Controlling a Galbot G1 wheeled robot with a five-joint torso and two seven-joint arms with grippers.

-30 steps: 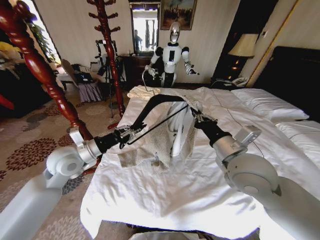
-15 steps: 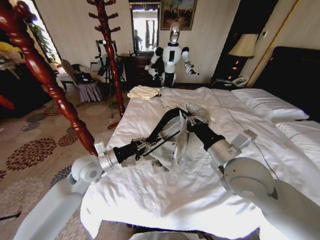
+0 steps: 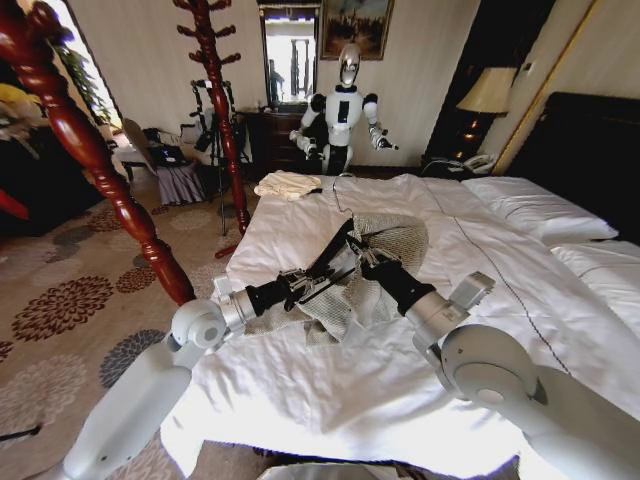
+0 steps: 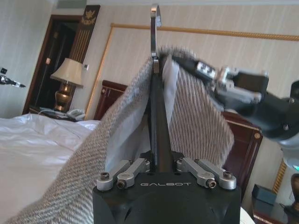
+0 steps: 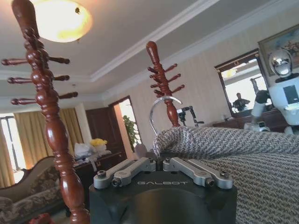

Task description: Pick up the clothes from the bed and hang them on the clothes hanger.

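Bed [image 3: 330, 390]: left tool [image 4: 161, 161] pinches hanger [image 3: 335, 250]; right tool [image 3: 365, 262] clamps jacket [image 3: 395, 240]; pull the collar evenly over both shoulders

A hotel-style bedroom is showing here: a large double bed with white duvet [image 3: 420, 380] and dark headboard [image 3: 590, 150], a shaded bedside lamp [image 3: 487, 92], a flower-patterned carpet [image 3: 70, 290], a framed painting [image 3: 356, 24] and a wall mirror [image 3: 289, 58].
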